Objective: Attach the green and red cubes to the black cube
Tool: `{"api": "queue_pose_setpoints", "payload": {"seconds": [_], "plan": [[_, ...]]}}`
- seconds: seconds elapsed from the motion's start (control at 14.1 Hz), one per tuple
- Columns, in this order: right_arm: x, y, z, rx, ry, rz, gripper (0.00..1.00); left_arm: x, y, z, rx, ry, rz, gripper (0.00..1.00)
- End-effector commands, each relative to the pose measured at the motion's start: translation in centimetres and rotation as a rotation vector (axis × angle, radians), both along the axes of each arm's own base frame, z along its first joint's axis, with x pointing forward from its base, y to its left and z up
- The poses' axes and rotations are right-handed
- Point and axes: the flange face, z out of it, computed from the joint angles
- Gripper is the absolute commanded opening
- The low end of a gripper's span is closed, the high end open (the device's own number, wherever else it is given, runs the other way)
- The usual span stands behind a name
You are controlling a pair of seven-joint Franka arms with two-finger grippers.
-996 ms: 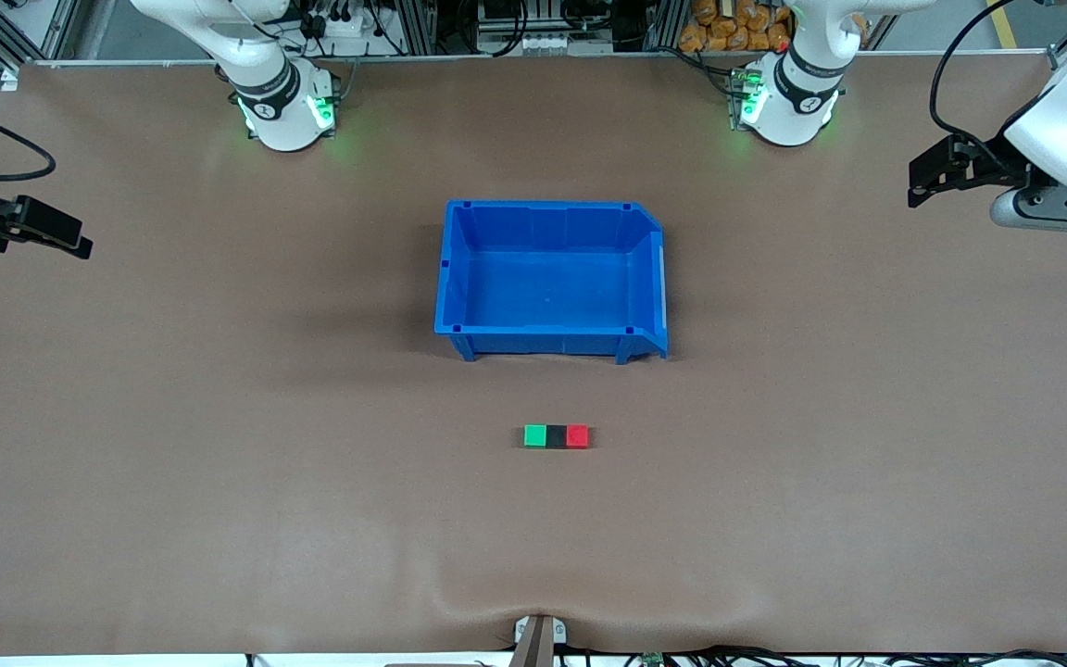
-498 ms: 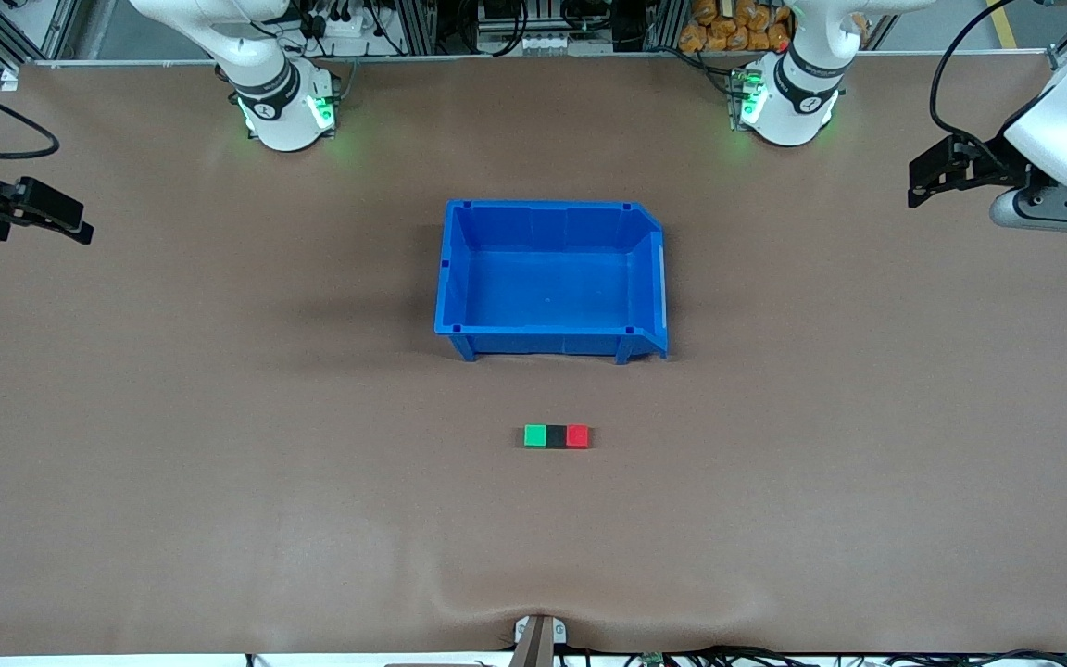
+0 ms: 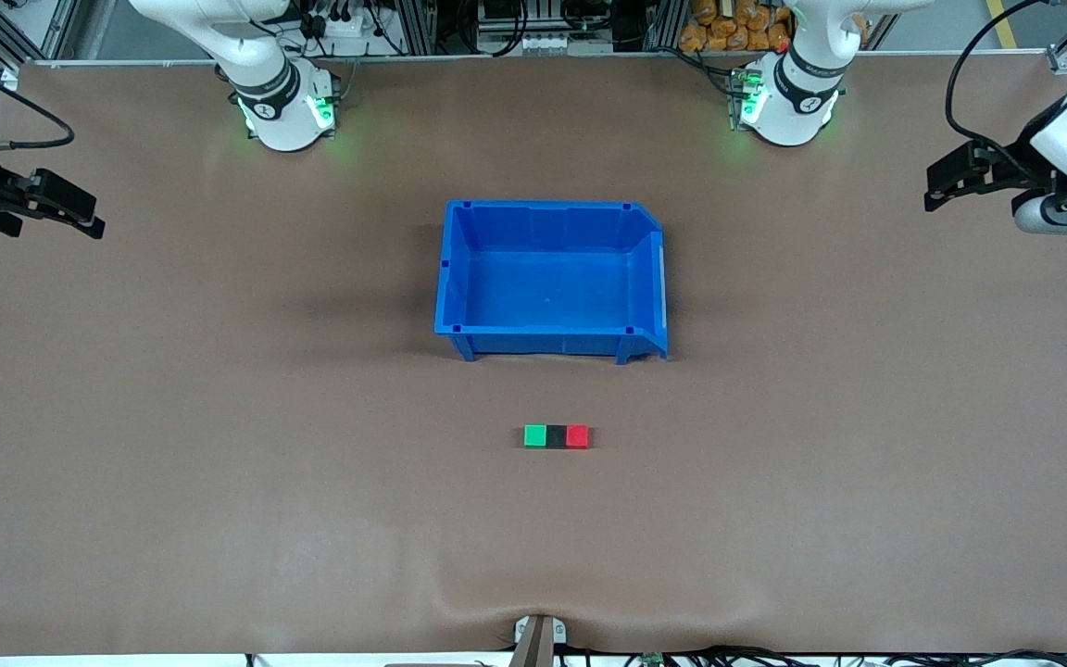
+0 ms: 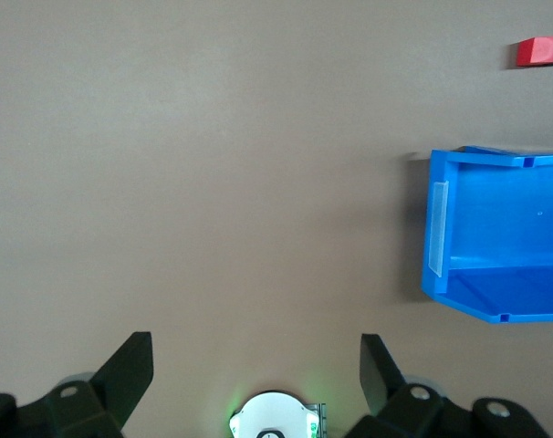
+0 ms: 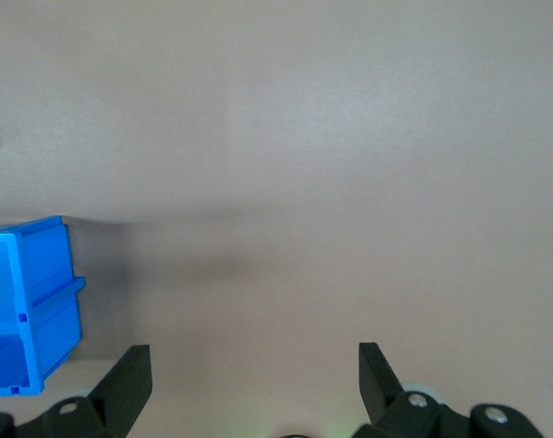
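The left arm has drawn a little farther toward its end of the bench and the right arm a little inward since a second ago, while the cubes have not shifted. Green cube (image 3: 535, 435), black cube (image 3: 556, 436) and red cube (image 3: 577, 435) lie touching in one row, black in the middle, nearer the front camera than the empty blue bin (image 3: 453, 278). Judging by that, the joining looks done and nothing remains. Left pincer (image 3: 950, 176) hangs high over the bench top at its own end, jaws wide apart and empty; right pincer (image 3: 70, 215) does likewise at its end.
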Motion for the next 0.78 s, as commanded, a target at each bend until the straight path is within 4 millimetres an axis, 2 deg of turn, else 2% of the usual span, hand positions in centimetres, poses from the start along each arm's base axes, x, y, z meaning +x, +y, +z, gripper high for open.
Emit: {"api": "queue_pose_setpoints", "payload": {"seconds": [0.0,0.71], "plan": [[-0.76,0.39,0.39,-0.012,-0.017,0.053,1.0,-0.04,-0.03,-0.01,0.01,-0.001,-0.008,1.0],[-0.76,-0.31,0.31,-0.029,-0.014,0.069,1.0,-0.03,-0.44,0.05,0.01,-0.003,-0.011,1.0]]}}
